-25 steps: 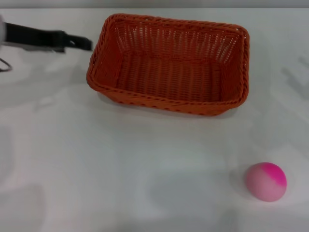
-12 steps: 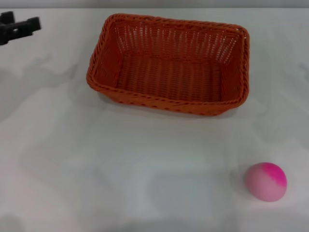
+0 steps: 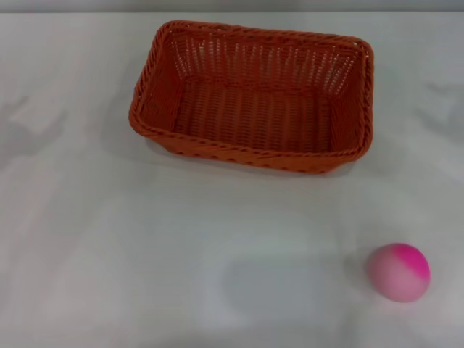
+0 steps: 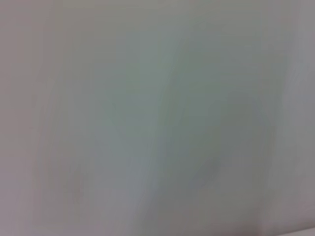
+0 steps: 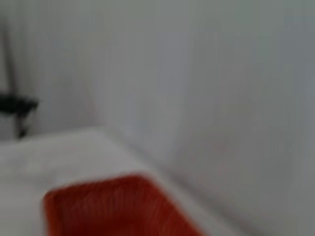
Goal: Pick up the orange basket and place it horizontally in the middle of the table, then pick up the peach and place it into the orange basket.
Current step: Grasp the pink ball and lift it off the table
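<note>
The orange basket (image 3: 246, 154) stands on the white table (image 3: 130, 254) at the far middle, its long side across the head view, with nothing inside. The pink peach (image 3: 399, 272) lies on the table near the front right, well apart from the basket. Neither gripper shows in the head view. The right wrist view catches a blurred corner of the orange basket (image 5: 118, 206) from off to one side. The left wrist view holds only a blank pale surface.
Bare tabletop spreads between the basket and the peach and along the left side. A small dark shape (image 5: 15, 105) sits far off in the right wrist view, too blurred to name.
The left gripper, which was beside the basket's left end, has drawn away to the left and out of the head view. Basket and peach have not moved.
</note>
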Tool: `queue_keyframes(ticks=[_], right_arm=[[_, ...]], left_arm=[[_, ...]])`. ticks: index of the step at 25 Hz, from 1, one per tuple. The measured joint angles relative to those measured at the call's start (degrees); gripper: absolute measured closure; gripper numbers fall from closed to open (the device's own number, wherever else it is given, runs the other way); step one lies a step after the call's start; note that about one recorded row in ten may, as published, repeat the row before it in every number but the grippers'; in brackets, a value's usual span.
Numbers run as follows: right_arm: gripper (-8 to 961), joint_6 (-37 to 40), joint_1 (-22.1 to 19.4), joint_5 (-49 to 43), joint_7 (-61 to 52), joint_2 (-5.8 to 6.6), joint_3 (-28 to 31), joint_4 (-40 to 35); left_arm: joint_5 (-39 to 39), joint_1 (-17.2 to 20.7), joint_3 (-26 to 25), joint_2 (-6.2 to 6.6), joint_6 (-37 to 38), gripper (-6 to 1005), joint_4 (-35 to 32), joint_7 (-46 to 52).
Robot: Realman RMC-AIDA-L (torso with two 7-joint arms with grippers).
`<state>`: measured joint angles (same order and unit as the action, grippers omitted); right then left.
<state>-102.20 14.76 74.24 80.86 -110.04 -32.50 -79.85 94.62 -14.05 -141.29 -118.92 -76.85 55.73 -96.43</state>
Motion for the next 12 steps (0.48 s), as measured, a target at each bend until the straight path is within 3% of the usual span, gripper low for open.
queue_keyframes(ticks=[5,12], right_arm=[[307,-2.84,6.19,-9.53,-13.06,4.78,-9.72,-4.08],[310,-6.60,14.80,-19.11,-27.34,10.02,-26.24,4.84]], left_arm=[[-6.25,1.93,-1.12,0.00,0.07,121,-4.95,-7.45],[-10.11,2.38,-3.52,0.01,0.15,121,-8.39,-12.36]])
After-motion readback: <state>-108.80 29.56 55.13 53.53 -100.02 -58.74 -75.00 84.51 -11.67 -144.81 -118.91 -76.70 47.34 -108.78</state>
